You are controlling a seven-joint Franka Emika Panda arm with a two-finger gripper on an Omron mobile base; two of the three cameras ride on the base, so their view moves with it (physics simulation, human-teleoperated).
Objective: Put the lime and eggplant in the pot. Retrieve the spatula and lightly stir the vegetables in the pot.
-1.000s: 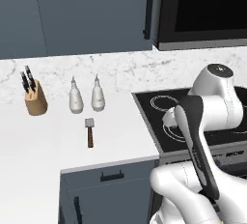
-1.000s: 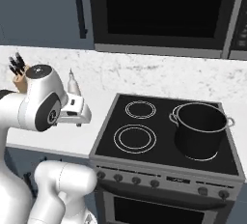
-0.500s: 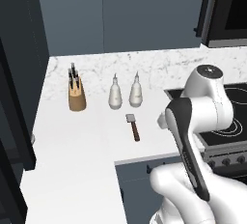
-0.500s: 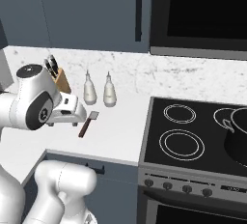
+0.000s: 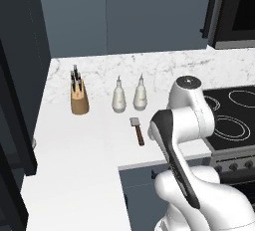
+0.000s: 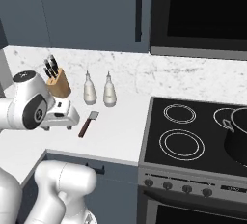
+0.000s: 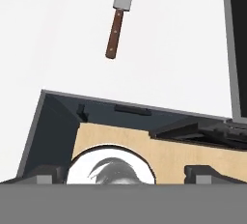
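I am holding my gripper (image 7: 123,172) with its jaws spread wide and nothing between them, hanging off the front edge of the white counter (image 5: 89,145), above the dark cabinet front below it. The spatula (image 5: 137,130) is lying flat on the counter ahead of me, its light-grey blade pointing toward the marble backsplash and its reddish-brown handle pointing back toward the counter's edge; in my hand view the spatula (image 7: 117,22) is sitting well beyond my fingertips, apart from them. Just behind the blade, two white bottles (image 5: 129,94) are standing side by side, and a wooden knife block (image 5: 78,97) is standing further along the counter toward the corner. In the right base view the spatula (image 6: 89,123) is lying just past the hand, between it and the bottles (image 6: 99,91), with the knife block (image 6: 58,82) just behind my arm's wrist. The pot (image 6: 237,133) is sitting on the black stove (image 6: 193,138) at its far right side, cut off by the picture's edge, well apart from the spatula. Its inside is not visible to me, so I cannot tell where the lime and eggplant are lying.
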